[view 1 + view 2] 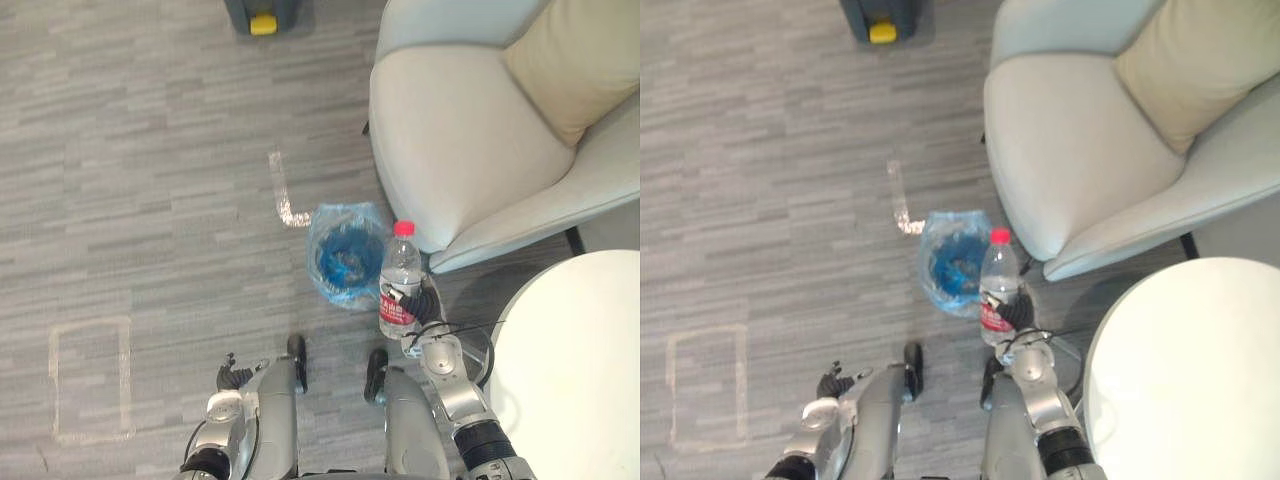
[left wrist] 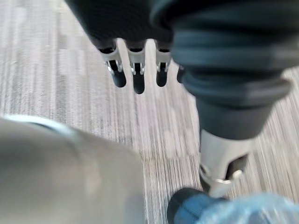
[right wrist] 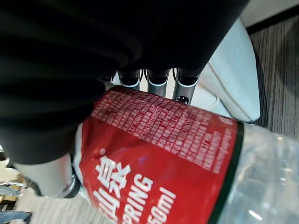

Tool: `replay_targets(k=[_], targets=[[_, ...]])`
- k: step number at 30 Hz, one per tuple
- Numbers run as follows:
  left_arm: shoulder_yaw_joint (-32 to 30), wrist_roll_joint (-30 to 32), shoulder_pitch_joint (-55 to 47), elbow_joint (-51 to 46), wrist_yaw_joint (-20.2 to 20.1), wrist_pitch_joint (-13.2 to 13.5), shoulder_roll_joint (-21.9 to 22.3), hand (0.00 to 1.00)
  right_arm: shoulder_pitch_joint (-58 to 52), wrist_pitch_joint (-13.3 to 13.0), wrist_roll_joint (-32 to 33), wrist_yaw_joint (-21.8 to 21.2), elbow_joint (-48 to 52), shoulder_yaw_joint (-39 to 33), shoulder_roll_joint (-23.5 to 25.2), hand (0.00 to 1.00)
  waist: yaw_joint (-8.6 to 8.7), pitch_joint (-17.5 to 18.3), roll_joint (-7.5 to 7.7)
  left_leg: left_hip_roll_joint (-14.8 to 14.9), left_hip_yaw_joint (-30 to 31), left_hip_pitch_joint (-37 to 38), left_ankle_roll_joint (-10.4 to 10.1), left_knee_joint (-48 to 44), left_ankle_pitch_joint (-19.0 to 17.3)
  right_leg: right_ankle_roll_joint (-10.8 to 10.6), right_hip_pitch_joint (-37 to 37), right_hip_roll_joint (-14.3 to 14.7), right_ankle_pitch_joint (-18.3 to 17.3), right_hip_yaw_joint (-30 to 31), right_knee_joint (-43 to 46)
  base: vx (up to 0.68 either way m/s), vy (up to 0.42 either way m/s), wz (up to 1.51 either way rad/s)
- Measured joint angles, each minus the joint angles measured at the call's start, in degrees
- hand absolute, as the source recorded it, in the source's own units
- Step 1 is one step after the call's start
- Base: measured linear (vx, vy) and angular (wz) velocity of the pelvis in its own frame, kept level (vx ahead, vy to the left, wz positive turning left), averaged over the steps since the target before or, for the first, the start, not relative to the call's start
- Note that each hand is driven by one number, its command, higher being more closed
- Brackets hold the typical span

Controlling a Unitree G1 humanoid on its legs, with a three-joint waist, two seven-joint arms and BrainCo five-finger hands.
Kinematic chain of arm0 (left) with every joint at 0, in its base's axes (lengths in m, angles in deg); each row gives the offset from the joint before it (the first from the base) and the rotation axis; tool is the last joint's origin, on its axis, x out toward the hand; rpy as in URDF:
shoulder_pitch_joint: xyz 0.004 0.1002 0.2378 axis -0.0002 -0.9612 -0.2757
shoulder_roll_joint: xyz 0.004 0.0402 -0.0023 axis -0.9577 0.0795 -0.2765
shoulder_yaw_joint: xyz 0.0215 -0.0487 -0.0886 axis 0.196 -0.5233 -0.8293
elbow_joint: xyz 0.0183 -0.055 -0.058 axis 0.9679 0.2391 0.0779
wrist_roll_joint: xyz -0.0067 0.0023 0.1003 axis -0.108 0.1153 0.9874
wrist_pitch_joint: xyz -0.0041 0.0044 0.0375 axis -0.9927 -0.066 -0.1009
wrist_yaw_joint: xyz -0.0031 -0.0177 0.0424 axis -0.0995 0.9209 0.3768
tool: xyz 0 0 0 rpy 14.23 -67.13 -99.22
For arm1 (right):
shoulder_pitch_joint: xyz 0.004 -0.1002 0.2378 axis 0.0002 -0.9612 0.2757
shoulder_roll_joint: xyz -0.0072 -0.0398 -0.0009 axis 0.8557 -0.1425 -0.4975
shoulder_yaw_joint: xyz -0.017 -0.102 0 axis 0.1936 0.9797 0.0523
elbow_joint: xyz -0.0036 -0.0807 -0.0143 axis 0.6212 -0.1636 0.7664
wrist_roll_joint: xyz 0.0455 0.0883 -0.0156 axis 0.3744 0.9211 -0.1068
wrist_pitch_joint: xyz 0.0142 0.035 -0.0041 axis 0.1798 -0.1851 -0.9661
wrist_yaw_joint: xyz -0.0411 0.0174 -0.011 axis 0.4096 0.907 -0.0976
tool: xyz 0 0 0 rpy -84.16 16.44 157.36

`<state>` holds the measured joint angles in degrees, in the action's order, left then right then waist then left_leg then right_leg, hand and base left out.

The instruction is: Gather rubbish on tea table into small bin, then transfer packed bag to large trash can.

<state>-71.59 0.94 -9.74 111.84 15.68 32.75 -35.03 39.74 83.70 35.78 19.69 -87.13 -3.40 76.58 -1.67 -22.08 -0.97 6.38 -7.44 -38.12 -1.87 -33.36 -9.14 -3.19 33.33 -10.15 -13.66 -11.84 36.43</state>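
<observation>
A clear plastic water bottle (image 1: 400, 278) with a red cap and red label stands upright in my right hand (image 1: 427, 303), whose fingers (image 3: 157, 87) curl round the label (image 3: 163, 140). The bottle hangs just to the right of the small bin lined with a blue bag (image 1: 345, 256), which sits on the carpet by the armchair. Some crumpled rubbish lies inside the bag. My left hand (image 1: 232, 378) hangs low at my left side with relaxed, straight fingers (image 2: 136, 77) and holds nothing. The white round tea table (image 1: 575, 370) is at the lower right.
A pale armchair (image 1: 470, 150) with a beige cushion (image 1: 575, 60) stands behind the bin. A grey trash can with a yellow pedal (image 1: 262, 20) is at the far edge of the carpet. Tape marks (image 1: 285, 200) lie on the floor to the left.
</observation>
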Motion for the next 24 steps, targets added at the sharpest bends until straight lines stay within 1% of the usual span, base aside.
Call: replay_targets(k=[3,4,5,7,9,11,12,13,15,16,20,21,24], targets=[[-0.8,-0.2,1.7,-2.4,0.3,0.0,0.4,0.0,3.6,0.1,0.2,1.2,1.7,0.4,-0.6,1.0,-0.48,-0.8,0.26,0.1,-0.5,-4.7,-0.1,-0.1,1.6,0.1,5.0,-1.1,-0.1,-0.7,2.4,-0.14,-0.048,0.32],[-1.5,-1.0,2.2,-4.1,0.5,0.1,0.7,0.0,6.2,0.1,0.7,1.6,1.7,0.5,-1.2,1.0,-0.9,-1.1,0.25,0.1,-0.4,-7.2,-0.1,-0.8,2.2,0.3,7.5,-1.7,-0.2,-1.2,3.7,-0.09,-0.028,0.15],[-1.6,-1.2,2.5,-4.4,0.6,0.0,0.8,0.0,7.1,0.1,1.0,1.7,1.7,0.6,-1.5,1.0,-1.07,-1.1,0.22,0.1,-0.3,-8.1,-0.1,-0.9,2.4,0.3,8.4,-1.8,-0.2,-1.3,4.1,-0.1,-0.024,0.19],[-1.9,-2.2,4.2,-6.4,0.9,0.1,1.1,0.0,12.0,0.2,1.9,2.3,1.7,0.6,-2.7,1.0,-1.57,-1.2,0.25,0.0,-0.3,-12.9,0.2,-0.9,4.1,0.6,13.0,-2.6,0.0,-2.2,5.4,-0.05,-0.009,0.25],[-1.9,-2.5,5.9,-7.8,1.0,0.3,1.7,0.0,16.7,0.2,2.0,2.9,1.5,0.6,-4.4,1.0,-1.82,-1.6,0.23,-0.1,-0.5,-16.0,0.7,-0.8,5.5,1.1,16.3,-3.2,0.3,-2.6,6.5,-0.03,-0.006,0.26],[-1.9,-3.6,7.1,-9.0,1.3,1.0,2.0,0.0,20.9,0.5,2.4,3.8,1.1,0.5,-5.4,1.0,-1.97,-2.9,0.34,-0.3,-0.8,-17.6,0.9,-0.7,6.4,1.6,18.0,-3.8,0.6,-2.6,7.3,-0.01,-0.003,0.15],[-1.9,-4.4,7.8,-9.6,1.3,1.2,2.1,0.0,24.2,0.5,2.5,4.3,0.5,0.6,-6.2,1.0,-2.07,-3.0,0.31,-0.6,-0.6,-19.5,1.0,-0.6,6.9,1.6,20.1,-4.1,0.6,-2.7,8.0,-0.01,-0.005,0.18],[-1.8,-4.6,8.8,-10.0,1.5,1.3,2.2,0.0,27.9,0.6,2.9,4.5,-1.4,0.5,-7.1,1.0,-1.99,-3.2,0.32,-1.0,-0.3,-21.4,1.4,-0.6,7.4,1.7,22.1,-4.4,0.5,-2.7,8.7,-0.01,-0.008,0.2],[-1.8,-4.8,11.0,-10.1,1.6,1.4,2.3,0.0,32.6,0.7,4.1,5.2,-4.9,0.4,-8.9,1.0,-2.07,-3.7,0.27,-1.5,0.4,-24.1,1.5,-0.6,8.2,2.0,24.7,-5.0,0.2,-3.2,10.0,-0.01,-0.025,0.31],[-1.8,-5.3,12.2,-10.3,1.6,1.5,2.3,0.0,35.1,0.9,4.2,5.7,-6.8,0.3,-10.0,1.0,-2.12,-4.8,0.21,-1.9,1.0,-25.0,1.9,-0.7,8.8,2.1,25.3,-5.2,-0.1,-3.3,10.8,0.0,-0.033,0.34],[-0.8,-6.3,14.4,-11.6,1.7,3.1,2.2,0.0,40.0,1.4,4.7,6.5,-10.4,0.3,-11.9,1.0,-2.38,-5.6,0.33,-2.7,2.4,-29.2,1.4,-1.0,9.7,2.1,29.5,-5.9,-1.5,-3.2,13.4,-0.01,-0.043,0.32],[-0.5,-6.5,14.9,-12.3,1.7,3.5,2.1,0.0,41.9,1.5,5.0,6.5,-12.1,0.4,-12.5,1.0,-2.63,-5.6,0.36,-2.9,2.5,-30.5,1.2,-1.2,9.8,2.5,31.0,-6.2,-1.9,-3.2,14.2,-0.02,-0.048,0.14],[0.1,-6.8,15.5,-13.8,1.8,3.8,1.8,0.0,44.8,1.9,6.4,6.8,-15.1,0.2,-13.7,1.0,-2.96,-5.6,0.36,-3.0,3.0,-33.2,0.7,-1.6,10.1,2.9,33.9,-6.5,-2.4,-3.4,15.6,-0.02,-0.027,0.11]])
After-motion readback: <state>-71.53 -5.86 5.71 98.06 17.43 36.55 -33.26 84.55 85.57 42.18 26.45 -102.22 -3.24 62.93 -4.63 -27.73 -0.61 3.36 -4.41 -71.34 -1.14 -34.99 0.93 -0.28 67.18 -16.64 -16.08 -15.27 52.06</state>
